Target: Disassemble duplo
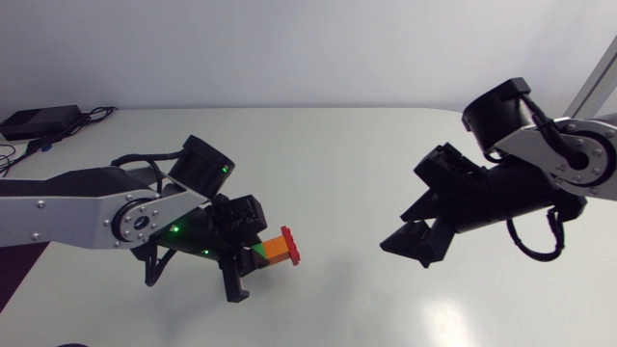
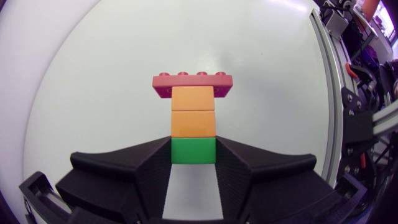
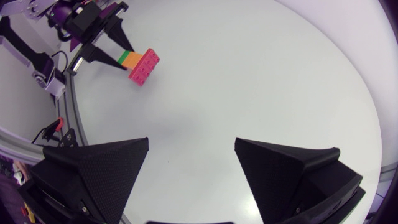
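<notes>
1. The stack (image 1: 280, 248) lies sideways in the left gripper (image 2: 193, 149), over the left part of the table (image 1: 337, 164). Its free end aims towards the right arm.
2. From the grip outwards the order is green brick (image 2: 193, 151), two orange bricks (image 2: 193, 111), then a red plate (image 2: 193, 86) across the far end, wider than the bricks.
3. The left gripper pinches the green brick from two sides. Both fingers lie flat on its smooth side walls, and the rest of the stack juts out free.
4. The right gripper (image 3: 191, 146) is spread wide, holds nothing, and sits well apart from the stack, facing it.
5. Handling, as I judge it: hard, light plastic that is stiff and not fragile, but glossy and so somewhat slippery. The stud joints likely hold by friction and should yield to peeling more readily than to a straight pull.
6. Best hold, I think: the right gripper on the red plate's overhanging short ends, or on the outer orange brick's side walls, then tilt it off.
7. Risk: a hard tug may slide the green brick out of the left fingers.
</notes>
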`<move>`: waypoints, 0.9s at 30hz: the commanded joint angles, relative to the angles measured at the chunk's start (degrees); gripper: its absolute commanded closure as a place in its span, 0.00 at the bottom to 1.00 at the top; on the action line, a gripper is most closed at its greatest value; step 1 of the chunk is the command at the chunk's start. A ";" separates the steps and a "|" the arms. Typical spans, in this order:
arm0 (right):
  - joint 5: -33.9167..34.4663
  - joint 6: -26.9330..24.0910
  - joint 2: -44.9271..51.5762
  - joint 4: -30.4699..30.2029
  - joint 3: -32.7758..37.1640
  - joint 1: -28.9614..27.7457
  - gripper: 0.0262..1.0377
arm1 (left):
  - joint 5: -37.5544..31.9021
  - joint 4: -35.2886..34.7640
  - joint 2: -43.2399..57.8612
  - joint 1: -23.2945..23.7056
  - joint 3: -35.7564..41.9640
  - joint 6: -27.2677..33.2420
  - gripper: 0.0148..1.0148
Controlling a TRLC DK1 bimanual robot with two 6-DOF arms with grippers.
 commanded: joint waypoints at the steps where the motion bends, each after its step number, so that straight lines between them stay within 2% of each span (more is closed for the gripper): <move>1: 2.22 5.92 2.10 1.87 -0.18 2.20 0.04 | -1.28 0.67 2.50 -1.68 2.36 -5.82 0.79; 10: 8.55 12.43 3.68 4.77 -0.18 8.26 0.04 | -2.52 2.51 6.01 -6.60 7.72 -16.37 0.79; 13: 9.61 12.78 2.63 6.79 -1.58 9.05 0.05 | 3.37 1.90 7.42 -6.87 10.27 -19.44 0.78; 16: 10.31 12.69 1.48 8.28 -2.64 9.40 0.11 | 8.56 1.37 8.12 -6.69 12.20 -21.03 0.78; 25: 11.28 12.52 -0.36 9.60 -3.17 12.22 0.14 | 9.44 1.46 10.23 -7.22 14.40 -22.87 0.78; 27: 11.36 12.52 -0.10 9.69 -2.99 12.83 0.20 | 9.88 1.46 10.32 -7.04 14.84 -23.22 0.78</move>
